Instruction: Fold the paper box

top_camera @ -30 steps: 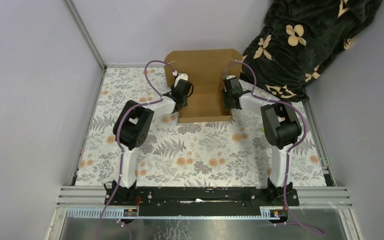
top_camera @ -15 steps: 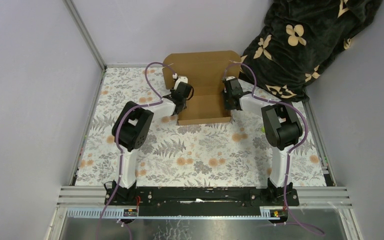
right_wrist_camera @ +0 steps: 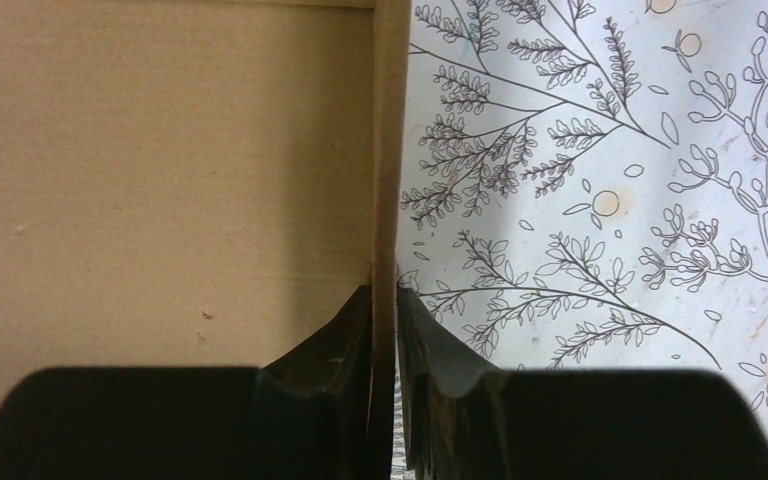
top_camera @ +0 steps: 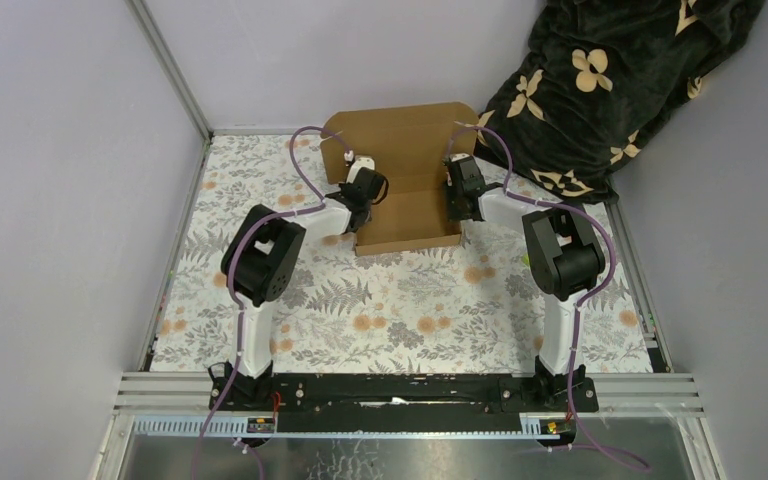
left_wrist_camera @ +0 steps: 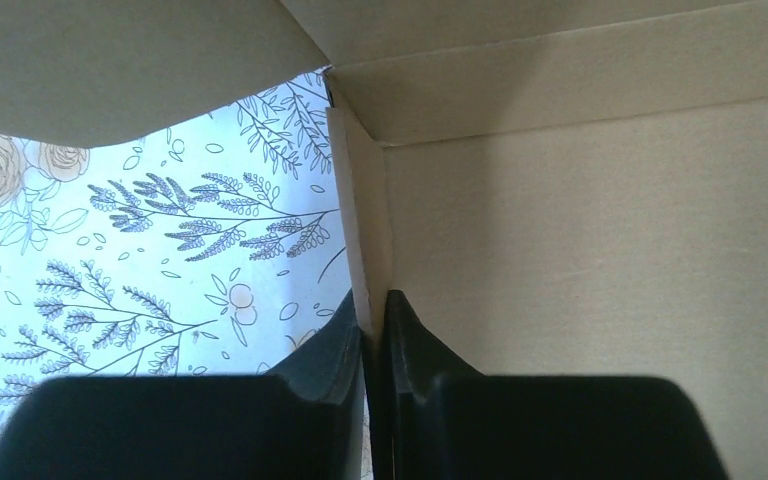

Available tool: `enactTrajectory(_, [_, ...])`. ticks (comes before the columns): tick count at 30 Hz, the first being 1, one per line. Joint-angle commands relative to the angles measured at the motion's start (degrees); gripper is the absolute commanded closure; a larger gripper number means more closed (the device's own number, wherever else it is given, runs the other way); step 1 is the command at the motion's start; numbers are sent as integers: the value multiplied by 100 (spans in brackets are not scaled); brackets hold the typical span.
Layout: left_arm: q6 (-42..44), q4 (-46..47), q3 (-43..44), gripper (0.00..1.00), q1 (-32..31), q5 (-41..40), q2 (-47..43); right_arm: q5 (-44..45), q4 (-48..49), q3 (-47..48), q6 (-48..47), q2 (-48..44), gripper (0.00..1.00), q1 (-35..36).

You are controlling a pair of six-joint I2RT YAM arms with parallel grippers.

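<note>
Two upright side walls of the paper box (top_camera: 407,195) are each pinched by a gripper. The box is seen in the upper middle of the top view, on the flowered tablecloth (top_camera: 390,300), with its wide rear flap raised. In the left wrist view the left gripper (left_wrist_camera: 373,335) is closed narrowly on the thin edge of one wall, one dark finger (left_wrist_camera: 330,350) outside and the other inside. In the right wrist view the right gripper (right_wrist_camera: 385,325) is clamped the same way on the opposite wall.

The step in hand is judged to be the squaring of the side walls. It would be done well if both walls were moved together, bent along their scored creases and not across the flutes. The grip should be light enough that the corrugated edge is not crushed, and the base should lie flat on the cloth.

The cardboard is plain brown, matt and faintly ribbed, with crisp die-cut edges and rounded flap corners. The cloth is smooth, printed with ferns and orange blossoms. A dark blanket (top_camera: 610,80) with pale flowers is heaped at the upper right.
</note>
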Motion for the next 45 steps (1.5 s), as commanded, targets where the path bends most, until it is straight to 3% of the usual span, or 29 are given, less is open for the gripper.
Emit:
enactTrajectory(1, [91,-497,-123,91,46,-492,-63,77,-437,-125,11,-216,79,11])
enactTrajectory(7, [87,-624,-16,92,47,-691,-49,127,-458,-150,8,-234,79,14])
enactTrajectory(14, [107,-945,213,87,-23,-890,63,191,-542,-114,15,-271,79,17])
enactTrajectory(22, [164,-1368,506,87,-397,-1189,139,294,-812,-250,94,-682,77,12])
enactTrajectory(38, [-574,-2054,510,83,-845,-2040,398,-71,-694,-823,305,-1290,76,13])
enactTrajectory(41, [-607,-2060,449,89,-877,-2082,388,-73,-696,-862,298,-1374,76,11])
enactTrajectory(43, [-638,-2054,396,100,-892,-2130,363,-70,-692,-888,294,-1413,76,9])
enactTrajectory(45, [-651,-2062,376,100,-923,-2215,351,-77,-696,-906,288,-1434,75,16])
